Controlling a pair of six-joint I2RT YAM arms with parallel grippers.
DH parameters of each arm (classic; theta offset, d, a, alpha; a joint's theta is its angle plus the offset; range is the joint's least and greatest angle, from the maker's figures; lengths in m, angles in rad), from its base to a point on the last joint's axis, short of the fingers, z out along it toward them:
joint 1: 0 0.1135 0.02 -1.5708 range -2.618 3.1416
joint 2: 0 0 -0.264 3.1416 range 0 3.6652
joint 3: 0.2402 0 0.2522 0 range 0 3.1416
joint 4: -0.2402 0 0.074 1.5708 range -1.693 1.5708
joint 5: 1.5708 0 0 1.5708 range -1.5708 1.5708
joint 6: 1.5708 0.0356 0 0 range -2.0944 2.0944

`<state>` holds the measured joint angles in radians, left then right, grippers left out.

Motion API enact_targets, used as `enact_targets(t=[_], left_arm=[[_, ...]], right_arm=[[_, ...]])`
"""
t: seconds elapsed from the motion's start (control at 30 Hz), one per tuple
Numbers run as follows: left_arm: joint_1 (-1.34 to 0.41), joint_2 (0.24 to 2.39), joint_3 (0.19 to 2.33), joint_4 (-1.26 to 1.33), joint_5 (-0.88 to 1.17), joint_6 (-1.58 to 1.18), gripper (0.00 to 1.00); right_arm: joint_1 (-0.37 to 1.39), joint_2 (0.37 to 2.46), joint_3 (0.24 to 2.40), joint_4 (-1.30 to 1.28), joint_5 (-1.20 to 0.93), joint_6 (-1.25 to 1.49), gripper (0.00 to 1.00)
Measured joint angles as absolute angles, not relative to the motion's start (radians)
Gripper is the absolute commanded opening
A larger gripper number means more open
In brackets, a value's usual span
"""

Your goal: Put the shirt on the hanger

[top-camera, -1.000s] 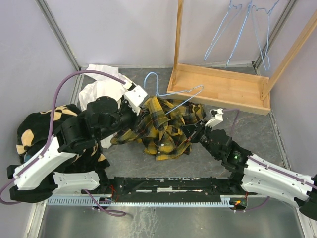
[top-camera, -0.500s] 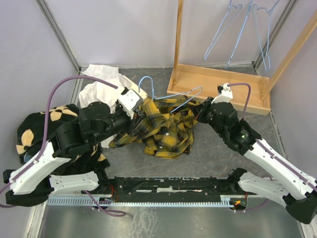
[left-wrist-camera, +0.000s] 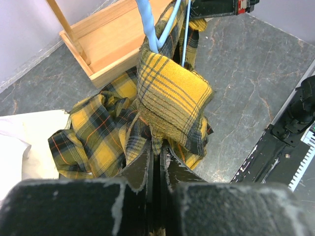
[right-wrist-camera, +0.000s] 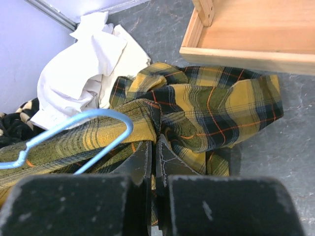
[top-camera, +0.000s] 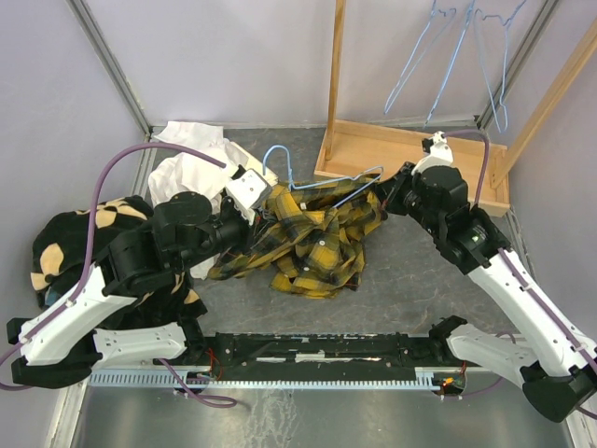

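Note:
The yellow and black plaid shirt (top-camera: 312, 241) lies bunched on the grey floor between my two arms, its upper part lifted. A thin light-blue wire hanger (top-camera: 347, 183) runs across the top of it, with its hook (top-camera: 273, 155) near my left wrist. My left gripper (top-camera: 258, 203) is shut on a fold of the shirt (left-wrist-camera: 172, 93), and the hanger (left-wrist-camera: 147, 24) rises just beyond that fold. My right gripper (top-camera: 392, 191) is shut on a shirt edge (right-wrist-camera: 221, 108) beside the hanger wire (right-wrist-camera: 98, 114). The fabric hides how far the hanger sits inside the shirt.
A white garment (top-camera: 191, 161) is heaped at the back left, with a black fleece with tan patches (top-camera: 61, 245) under my left arm. A wooden rack base (top-camera: 420, 168) stands close behind the right gripper, with spare blue hangers (top-camera: 457, 56) hanging above. A black rail (top-camera: 317, 350) crosses the front.
My right arm has swung up and back toward the wooden rack, pulling the shirt's right side with it and stretching the fabric. My left gripper has shifted slightly, still gripping.

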<state>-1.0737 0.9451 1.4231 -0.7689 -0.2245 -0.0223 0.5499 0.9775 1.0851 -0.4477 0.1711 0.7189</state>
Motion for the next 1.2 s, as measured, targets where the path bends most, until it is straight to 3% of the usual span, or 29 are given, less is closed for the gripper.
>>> enact_targets(t=[0.67, 1.2], left_arm=[[-1.074, 0.942, 1.423, -0.751, -0.217, -0.023, 0.03], [-1.074, 0.987, 1.423, -0.729, -0.205, -0.022, 0.03]], right_arm=[[0.495, 1.215, 1.639, -0.865, 0.132, 0.336, 0.00], [0.509, 1.261, 1.785, -0.987, 0.257, 0.060, 0.00]])
